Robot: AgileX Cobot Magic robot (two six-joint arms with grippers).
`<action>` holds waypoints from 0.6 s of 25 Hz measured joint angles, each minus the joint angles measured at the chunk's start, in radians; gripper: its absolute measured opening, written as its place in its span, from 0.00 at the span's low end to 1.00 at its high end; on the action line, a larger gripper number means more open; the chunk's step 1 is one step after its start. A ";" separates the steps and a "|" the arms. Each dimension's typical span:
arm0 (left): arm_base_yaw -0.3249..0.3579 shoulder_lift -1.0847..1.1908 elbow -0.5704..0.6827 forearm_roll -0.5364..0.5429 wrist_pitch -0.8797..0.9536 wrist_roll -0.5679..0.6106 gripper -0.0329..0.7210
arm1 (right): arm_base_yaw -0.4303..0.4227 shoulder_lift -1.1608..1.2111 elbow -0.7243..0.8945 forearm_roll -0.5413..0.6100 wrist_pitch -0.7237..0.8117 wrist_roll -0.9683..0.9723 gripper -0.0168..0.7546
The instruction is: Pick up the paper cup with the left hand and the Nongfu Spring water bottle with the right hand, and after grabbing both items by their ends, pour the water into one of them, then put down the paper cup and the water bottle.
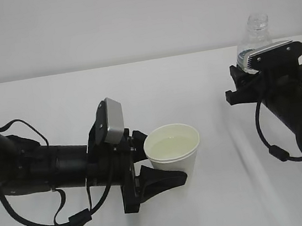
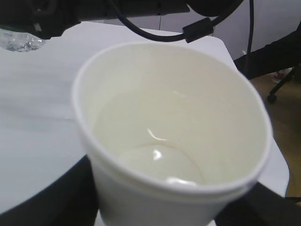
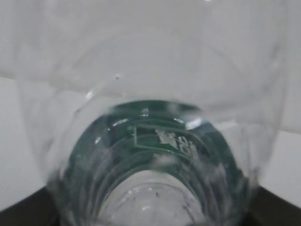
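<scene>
Claw (image 1: 161, 170) of the left hand grips the paper cup (image 1: 174, 153) by its lower part, one finger on each side; the cup stands upright on the white desk (image 1: 54, 98) toward its front edge, with water (image 2: 155, 160) pooled inside. The right hand's claw (image 1: 247, 81) clasps the Nongfu Spring water bottle (image 1: 256, 29), upright and capless near the desk's far right corner, well apart from the cup.
</scene>
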 joint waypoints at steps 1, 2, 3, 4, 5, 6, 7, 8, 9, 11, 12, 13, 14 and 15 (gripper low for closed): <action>0.000 0.000 0.000 0.000 0.000 0.000 0.67 | 0.000 0.000 0.000 0.002 0.000 0.000 0.61; 0.000 0.000 0.000 0.000 0.000 0.000 0.67 | 0.000 0.000 0.000 0.002 0.000 0.005 0.61; 0.000 0.000 0.000 0.000 0.000 0.000 0.67 | 0.000 0.000 0.000 0.004 0.000 0.006 0.61; 0.000 0.000 0.000 0.000 0.000 0.000 0.67 | 0.000 0.000 0.000 0.004 0.000 0.007 0.61; 0.000 0.000 0.000 0.000 0.000 0.000 0.67 | 0.000 0.000 0.000 0.004 0.000 0.011 0.61; 0.000 0.000 0.000 0.000 0.000 0.000 0.67 | 0.000 0.000 0.000 0.004 0.000 0.016 0.61; 0.000 0.000 0.000 0.000 0.000 0.000 0.67 | 0.000 0.000 0.000 0.006 0.000 0.018 0.61; 0.000 0.000 0.000 0.000 0.000 0.000 0.67 | 0.000 0.000 0.000 0.006 0.000 0.018 0.61; 0.000 0.000 0.000 0.000 0.000 0.000 0.67 | 0.000 0.000 0.000 0.006 0.000 0.018 0.61; 0.000 0.000 0.000 0.000 0.000 0.000 0.67 | 0.000 0.004 -0.002 0.006 0.000 0.019 0.61; 0.000 0.000 0.000 0.000 0.000 0.000 0.67 | 0.000 0.010 -0.004 0.006 0.000 0.019 0.61; 0.000 0.000 0.000 0.000 0.000 0.000 0.67 | 0.000 0.019 -0.011 0.006 -0.002 0.019 0.61; 0.000 0.000 0.000 0.000 0.000 0.000 0.67 | 0.000 0.033 -0.022 0.008 -0.002 0.019 0.61; 0.000 0.000 0.000 0.000 0.000 0.000 0.67 | 0.000 0.047 -0.029 0.008 -0.002 0.019 0.61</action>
